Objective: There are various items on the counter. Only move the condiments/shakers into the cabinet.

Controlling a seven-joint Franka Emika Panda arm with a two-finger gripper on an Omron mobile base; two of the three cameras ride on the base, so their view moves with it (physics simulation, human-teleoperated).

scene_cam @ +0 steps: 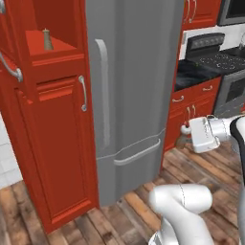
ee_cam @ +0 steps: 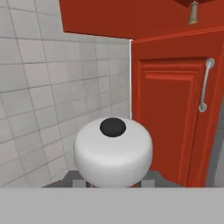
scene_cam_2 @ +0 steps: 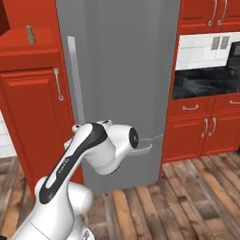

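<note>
My gripper (scene_cam: 183, 137) is shut on the brown shaker with a white ball top (scene_cam: 183, 130), held in mid-air in front of the fridge, well below and right of the cabinet. In the hand view the shaker's white ball top (ee_cam: 113, 151), with a black dot on it, sits close at the bottom and hides my fingertips. The red cabinet (scene_cam: 53, 51) stands open at upper left, and the tan mill-shaped shaker (scene_cam: 47, 39) stands upright on its shelf. That tan shaker (scene_cam_2: 31, 34) (ee_cam: 193, 13) is also on the shelf in the other views. The black counter (scene_cam: 194, 75) (scene_cam_2: 206, 83) lies to the right.
A tall grey fridge (scene_cam: 129, 91) stands between the cabinet and the counter. The open cabinet door's bar handle (scene_cam: 11, 68) juts out at far left. Below the shelf is a shut red door with a handle (ee_cam: 204, 85). A stove (scene_cam: 217, 60) sits at far right. A tiled wall (ee_cam: 48, 96) is left of the cabinet.
</note>
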